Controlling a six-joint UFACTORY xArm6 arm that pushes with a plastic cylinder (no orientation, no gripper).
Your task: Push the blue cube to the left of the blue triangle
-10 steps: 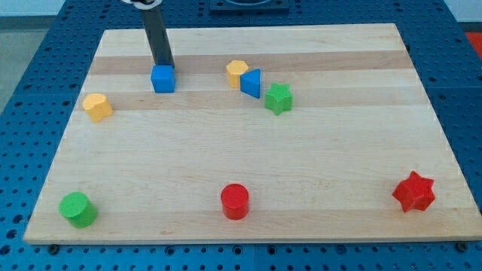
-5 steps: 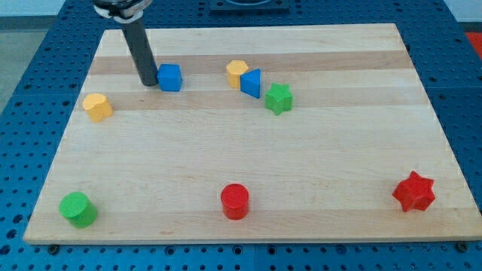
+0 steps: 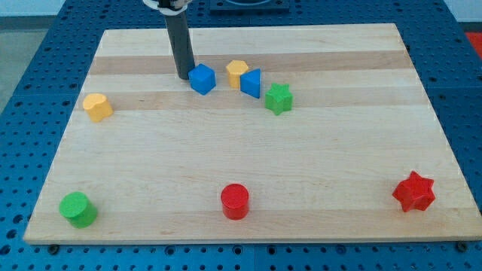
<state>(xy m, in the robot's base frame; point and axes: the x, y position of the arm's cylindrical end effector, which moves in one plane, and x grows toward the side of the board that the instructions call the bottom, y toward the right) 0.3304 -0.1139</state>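
Item 1. Dark rod, upright, entering from the view's top. My tip set down on the desk, a bare rod end with nothing gripped.

Item 2. Blue cube. Just beside my tip on the view's right, touching or nearly so; turned a little so one corner faces the view's bottom.

Item 3. Yellow block, many-sided. Right of my tip, beyond the blue cube, a small gap between the two.

Item 4. Blue triangle. Right of my tip, past the cube, against the yellow block's right side.

Item 5. Green star. Right of and below my tip, just beside the blue triangle's lower right.

Item 6. Second yellow block, exact shape unclear. Left of and slightly below my tip, well apart.

Item 7. Green cylinder. Far below and left of my tip, near the desk's lower left corner.

Item 8. Red cylinder. Far below my tip, slightly right, near the desk's bottom edge.

Item 9. Red star. Far right of and below my tip, near the lower right corner.

Item 10. Desk. Pale wooden board in lengthwise planks, lighter and darker bands alternating.

Item 11. Blue base under and around the desk, dotted with a regular grid of holes.
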